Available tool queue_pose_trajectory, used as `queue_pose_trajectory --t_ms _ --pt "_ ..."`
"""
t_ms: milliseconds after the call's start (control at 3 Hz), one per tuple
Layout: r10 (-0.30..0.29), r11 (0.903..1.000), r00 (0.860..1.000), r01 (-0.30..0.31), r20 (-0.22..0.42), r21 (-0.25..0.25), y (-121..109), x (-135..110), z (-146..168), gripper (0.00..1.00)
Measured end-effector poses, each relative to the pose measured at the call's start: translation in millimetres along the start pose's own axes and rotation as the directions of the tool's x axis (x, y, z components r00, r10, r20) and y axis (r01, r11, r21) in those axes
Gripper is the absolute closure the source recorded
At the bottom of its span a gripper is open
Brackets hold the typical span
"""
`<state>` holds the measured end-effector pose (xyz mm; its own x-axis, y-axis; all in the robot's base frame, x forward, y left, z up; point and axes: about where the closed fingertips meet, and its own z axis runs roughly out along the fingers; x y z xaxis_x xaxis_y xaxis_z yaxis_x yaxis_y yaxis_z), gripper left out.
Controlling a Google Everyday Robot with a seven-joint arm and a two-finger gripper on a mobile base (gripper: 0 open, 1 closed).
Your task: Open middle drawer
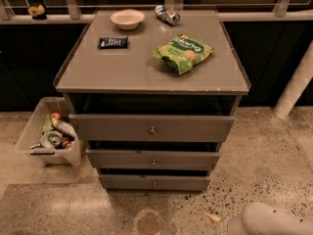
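1. At the lower right edge of the view, low over the speckled floor, the hand (214, 219) shows only a pale tip ahead of the white arm casing. Whether it is open or closed cannot be told. It stands well apart from the bench (98, 77).
2. The middle drawer (122, 159) is the second of three grey fronts under the bench top. Its small round knob (153, 162) sits at centre, untouched, and the drawer does not appear pulled out.
3. Risk, wrong target: the top drawer (107, 127) and bottom drawer (127, 182) carry similar knobs in the same vertical line, close above and below. A height error on approach would likely catch one of them.
4. Risk, slipped grip: the knob is small and rounded. An off-centre closure would probably slide off under the pull.
5. Risk, collision: the top drawer front looks to stand over the middle one. A descent from above may strike it first.
6. Risk, shaken load: a jerked pull could rock the bench and shift the bowl (127, 18), the can (167, 14) or the green snack bag (183, 52).
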<state>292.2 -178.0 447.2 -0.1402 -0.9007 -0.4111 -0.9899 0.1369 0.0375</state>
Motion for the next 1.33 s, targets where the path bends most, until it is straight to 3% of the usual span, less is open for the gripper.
queue_pose_trajectory --t_ms 333,667,1000,1333 --pt "0.0 1.0 1.0 0.0 0.0 0.0 0 0 0 0.0" --pt "0.008 0.9995 1.0 -0.008 0.016 0.031 -9 7 4 0.0" --pt "-0.057 0.9864 0.998 0.055 0.007 0.155 -52 -1 -2 0.0" --pt "-0.135 0.9554 0.99 0.12 0.037 0.27 -109 -21 -14 0.0"
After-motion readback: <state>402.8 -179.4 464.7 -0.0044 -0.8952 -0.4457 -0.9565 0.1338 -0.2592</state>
